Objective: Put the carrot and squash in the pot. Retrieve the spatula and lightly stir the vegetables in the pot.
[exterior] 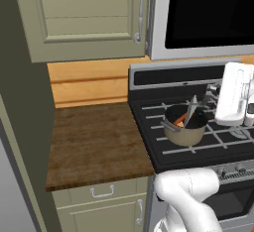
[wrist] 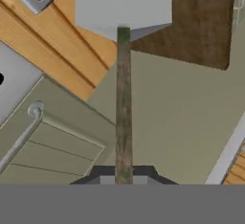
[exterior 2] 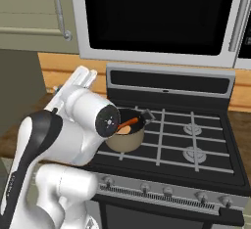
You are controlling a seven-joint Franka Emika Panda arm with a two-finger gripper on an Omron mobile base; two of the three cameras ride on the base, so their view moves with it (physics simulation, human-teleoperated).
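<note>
My gripper (wrist: 123, 181) is clamped shut on the spatula (wrist: 123, 50), its thin handle running up to the pale flat blade. Beyond, the pot (exterior: 185, 125) sits on the stove (exterior: 233, 144), holding the carrot (exterior 2: 128, 122) and squash (exterior 2: 124, 130).

The pot (exterior 2: 126, 137) stands on the near left burner of the stove (exterior 2: 196, 145). The carrot (exterior 2: 128, 123) leans inside it, tip toward the far right, above the squash (exterior 2: 124, 130). The arm (exterior 2: 73, 125) covers the pot's left side.
</note>
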